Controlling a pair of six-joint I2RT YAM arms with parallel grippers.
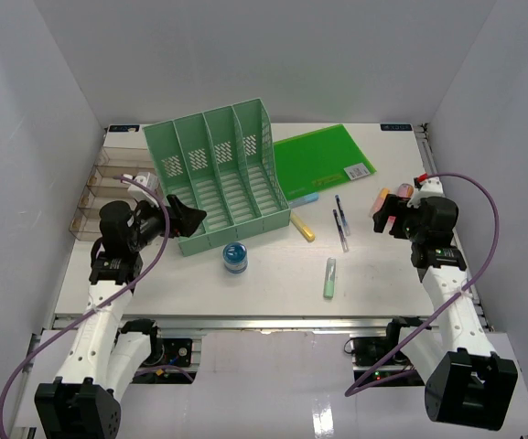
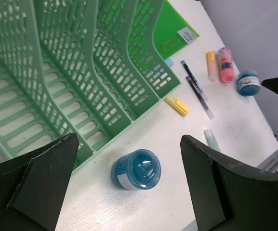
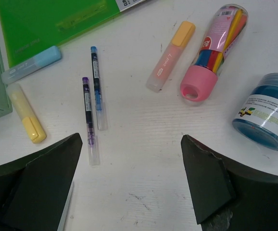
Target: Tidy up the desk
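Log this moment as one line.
left gripper: open, near jar by rack | right gripper: open, near pens | held: nothing | desk: cluttered

A robot lab's test cell: plain white walls (image 1: pixel 264 55) box in a railed white surface (image 1: pixel 273 293); cabled left arm (image 1: pixel 94 315) and right arm (image 1: pixel 454 302) are bolted along its near edge.

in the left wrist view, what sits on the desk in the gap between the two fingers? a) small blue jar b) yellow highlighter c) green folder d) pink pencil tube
A: the small blue jar stands on the white desk, framed between the left arm's open fingers, just in front of the green file rack.
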